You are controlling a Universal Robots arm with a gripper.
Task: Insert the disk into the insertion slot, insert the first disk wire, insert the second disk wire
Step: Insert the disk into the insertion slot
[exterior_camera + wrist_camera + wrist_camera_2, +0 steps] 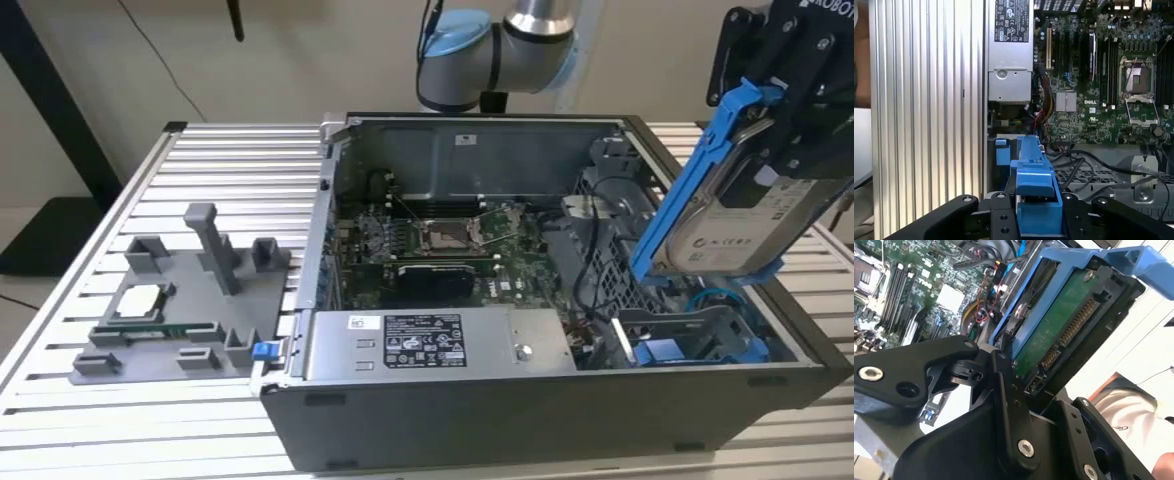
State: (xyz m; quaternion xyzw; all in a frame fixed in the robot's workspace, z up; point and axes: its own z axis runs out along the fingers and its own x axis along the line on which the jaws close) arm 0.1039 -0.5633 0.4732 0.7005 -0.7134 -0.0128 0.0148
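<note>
While the end effector (790,120) pinched the disk (742,215) tilted in mid-air above the slot (687,335) at the exterior view's right of the case (534,420), a skewed descent could have jammed it on the slot's rim or snagged the cables (1084,159) lying close by.

**Cream wall, ribbed table, black stand**

I am looking at a plain cream wall (307,60) running behind the workspace, with a short dark object (235,20) hanging in front of it near the top. A ribbed aluminium table (80,420) is spreading across the foreground, its slats catching soft, even light. In the first wrist view those slats (929,100) are glaring almost white. At the exterior view's left, a black stand (56,110) is rising from a dark base (47,240) sitting on the pale floor (11,295).
</note>
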